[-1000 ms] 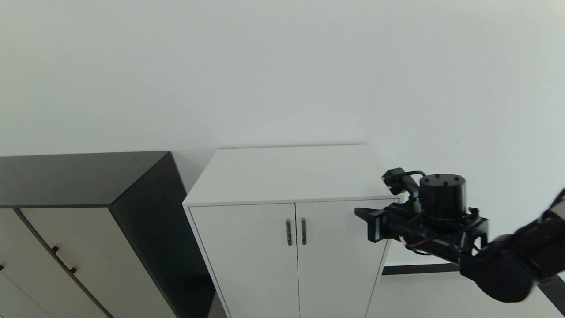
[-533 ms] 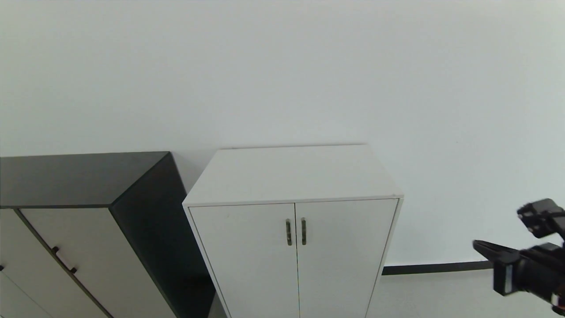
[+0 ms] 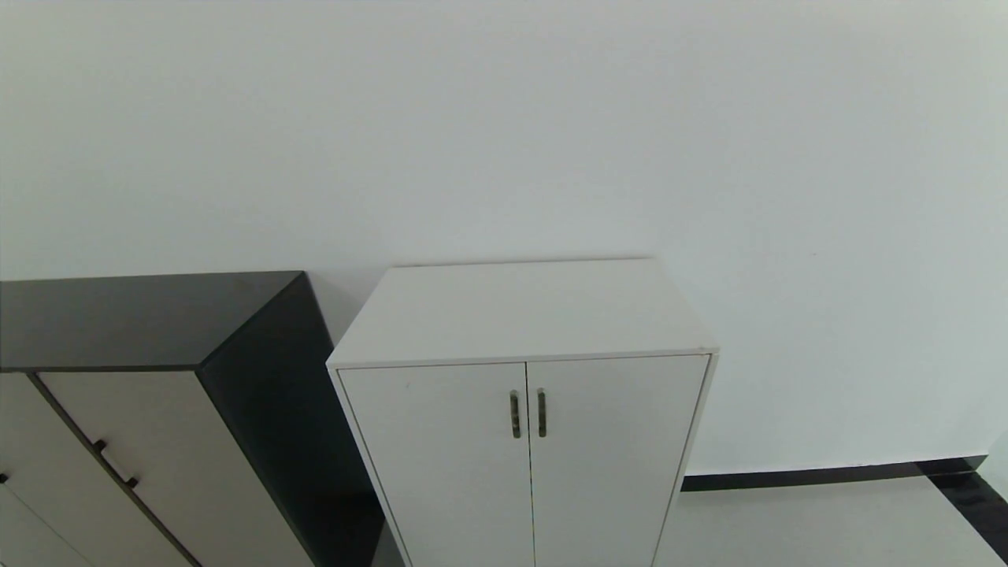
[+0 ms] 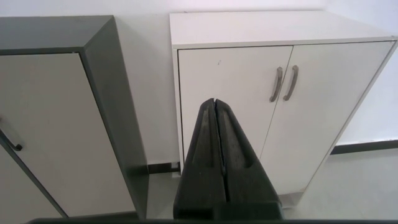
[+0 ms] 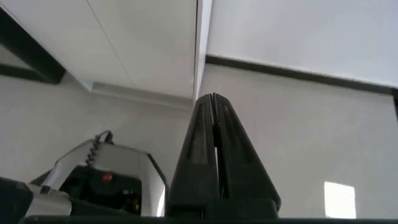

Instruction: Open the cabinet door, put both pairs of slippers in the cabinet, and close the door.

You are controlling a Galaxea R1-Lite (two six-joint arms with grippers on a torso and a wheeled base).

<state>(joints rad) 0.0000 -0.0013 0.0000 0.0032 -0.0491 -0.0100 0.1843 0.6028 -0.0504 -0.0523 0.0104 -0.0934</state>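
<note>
The left gripper (image 4: 215, 101) has its jaws pressed together, empty. Ahead of them stands one white cabinet (image 4: 280, 37) with two doors (image 4: 236, 68) shut and two handles (image 4: 277, 84) side by side. The right gripper (image 5: 214, 97) has its jaws together too, holding nothing, with the cabinet's lower corner just beyond them.

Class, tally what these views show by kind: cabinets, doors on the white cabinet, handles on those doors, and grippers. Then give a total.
Cabinets: 2, white cabinet and dark cabinet
Doors on the white cabinet: 2, left door and right door
Handles on those doors: 2, left handle and right handle
Grippers: 2, left gripper and right gripper
Total: 8
</note>
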